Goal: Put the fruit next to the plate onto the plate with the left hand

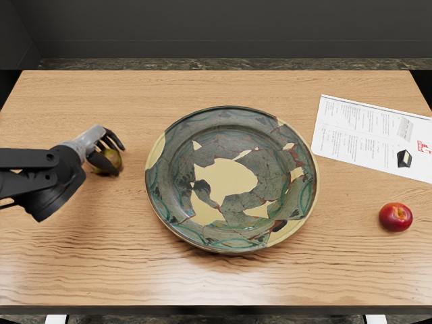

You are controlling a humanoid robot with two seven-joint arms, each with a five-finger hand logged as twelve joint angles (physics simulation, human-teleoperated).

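One hand shows, the left hand [100, 146], its dark fingers [115, 141] curled closely around a greenish-brown fruit [113, 161] that sits on the table [101, 251] just left of the plate [154, 159], apart from its rim.

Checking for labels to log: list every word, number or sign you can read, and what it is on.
Paper sheet: printed lines, a red mark and a small dark picture, all too small to read.
Plate, red apple, green fruit gripped by the left hand: no text.
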